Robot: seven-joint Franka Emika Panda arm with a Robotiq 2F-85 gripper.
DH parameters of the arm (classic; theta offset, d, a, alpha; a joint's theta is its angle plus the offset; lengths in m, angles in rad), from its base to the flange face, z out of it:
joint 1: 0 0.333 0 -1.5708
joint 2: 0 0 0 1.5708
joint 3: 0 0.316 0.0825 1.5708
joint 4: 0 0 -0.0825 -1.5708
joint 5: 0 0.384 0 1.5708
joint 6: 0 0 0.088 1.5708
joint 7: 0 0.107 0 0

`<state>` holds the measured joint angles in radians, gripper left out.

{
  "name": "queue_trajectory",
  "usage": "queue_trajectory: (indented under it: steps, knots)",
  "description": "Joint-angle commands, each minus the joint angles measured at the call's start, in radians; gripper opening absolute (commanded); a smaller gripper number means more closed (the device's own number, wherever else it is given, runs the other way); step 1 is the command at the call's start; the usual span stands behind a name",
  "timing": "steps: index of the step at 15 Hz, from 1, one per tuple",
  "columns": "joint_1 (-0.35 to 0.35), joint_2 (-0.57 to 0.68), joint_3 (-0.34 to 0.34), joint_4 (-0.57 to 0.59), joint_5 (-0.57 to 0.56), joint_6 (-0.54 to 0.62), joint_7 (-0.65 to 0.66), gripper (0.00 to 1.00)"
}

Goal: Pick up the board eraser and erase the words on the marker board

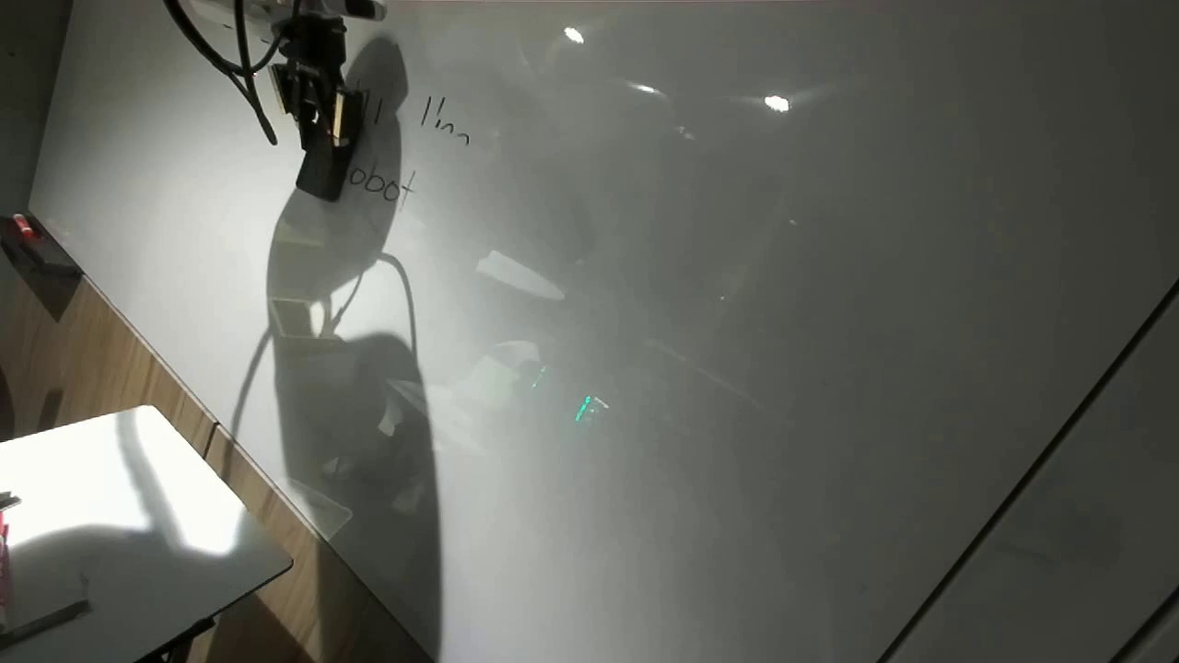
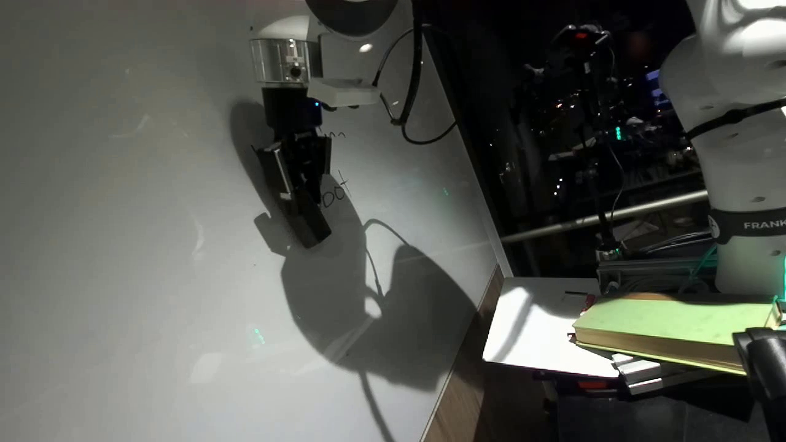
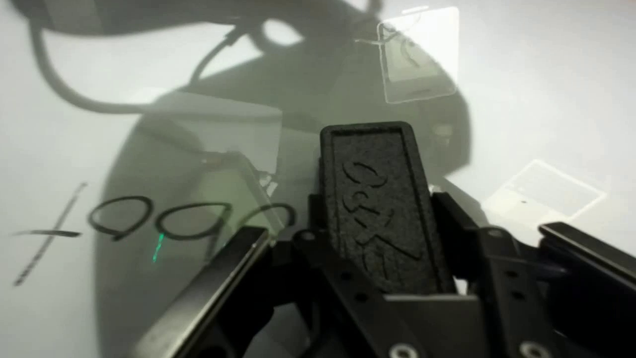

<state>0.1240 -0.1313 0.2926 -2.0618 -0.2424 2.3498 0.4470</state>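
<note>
The board eraser (image 3: 375, 194), a dark grey-black block, is held lengthwise between the fingers of my gripper (image 3: 378, 216), which touch both its long sides. It also shows in both exterior views (image 1: 322, 173) (image 2: 312, 224), tilted with its free end pointing down. The gripper (image 1: 318, 115) is in front of the large glossy marker board (image 1: 737, 322); I cannot tell whether the eraser touches it. The words (image 1: 375, 182) stand right beside the eraser: "obot" below, strokes like "I'm" above. In the wrist view, the word (image 3: 191, 233) appears upside down at left, partly behind a finger.
A small white tabletop (image 1: 110, 479) stands by the board's lower edge. A green book (image 2: 669, 322) lies near the robot's base column (image 2: 746, 184). A dark holder with a red object (image 1: 25, 226) is at the board's edge. Black cables (image 2: 418, 61) hang from the arm.
</note>
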Motion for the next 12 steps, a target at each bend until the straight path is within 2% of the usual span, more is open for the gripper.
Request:
queue_trajectory:
  steps: [1,6,12]
  knots:
    - [0.052,0.102,0.034,0.124,-0.039,-0.003,0.061,0.30]
    - [0.113,0.181,0.025,0.185,-0.087,0.002,0.087,0.30]
    - [0.094,0.150,-0.024,0.141,-0.063,0.008,0.032,0.30]
